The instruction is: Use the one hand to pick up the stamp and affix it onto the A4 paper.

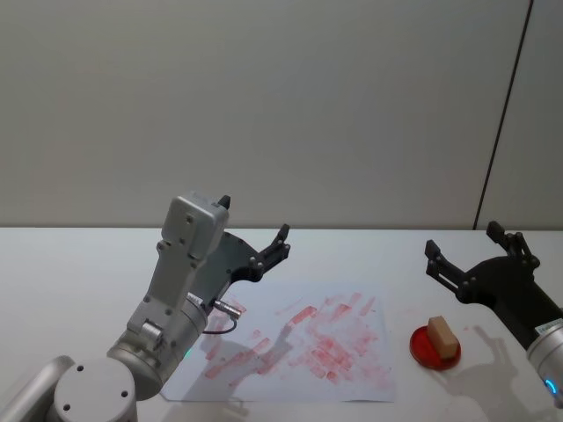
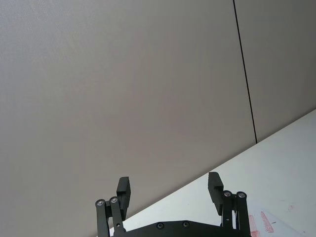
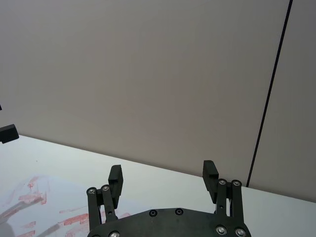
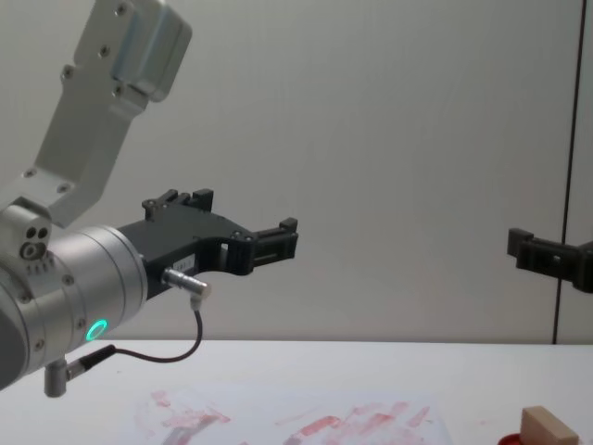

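The stamp (image 1: 442,335), a small tan wooden block, stands on a round red pad (image 1: 426,352) to the right of the A4 paper (image 1: 299,347). The white sheet is smeared with red prints. My right gripper (image 1: 467,243) hovers open and empty above and just behind the stamp, well clear of it. In its wrist view the right gripper (image 3: 163,173) has its jaws spread wide. My left gripper (image 1: 254,221) is raised over the paper's far left part, open and empty, as the left wrist view (image 2: 169,186) confirms. The chest view shows the stamp (image 4: 547,428) low at the right.
The white table (image 1: 70,264) runs back to a plain grey wall (image 1: 264,105) with a dark vertical seam at the right. A thin cable (image 4: 176,352) loops under the left wrist.
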Available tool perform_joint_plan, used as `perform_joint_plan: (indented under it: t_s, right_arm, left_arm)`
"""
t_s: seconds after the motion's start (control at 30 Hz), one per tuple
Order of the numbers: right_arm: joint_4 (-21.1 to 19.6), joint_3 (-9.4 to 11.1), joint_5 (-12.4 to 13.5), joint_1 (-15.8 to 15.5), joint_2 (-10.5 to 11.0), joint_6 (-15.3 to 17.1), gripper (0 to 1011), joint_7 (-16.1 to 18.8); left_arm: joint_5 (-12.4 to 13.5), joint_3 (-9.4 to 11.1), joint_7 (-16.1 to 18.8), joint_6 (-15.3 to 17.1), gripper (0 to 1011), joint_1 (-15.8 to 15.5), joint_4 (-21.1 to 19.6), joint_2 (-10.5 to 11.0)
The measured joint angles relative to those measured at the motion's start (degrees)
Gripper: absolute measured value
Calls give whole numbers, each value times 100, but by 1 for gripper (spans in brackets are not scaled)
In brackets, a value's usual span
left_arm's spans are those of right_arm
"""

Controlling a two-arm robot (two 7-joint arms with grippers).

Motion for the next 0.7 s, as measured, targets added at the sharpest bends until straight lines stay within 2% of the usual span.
perform_joint_plan:
  t_s: [0.7]
  right_arm:
    - [0, 0, 0, 0, 0, 0, 1001, 0]
  left_arm:
    - [0, 0, 0, 0, 1002, 0, 0, 0]
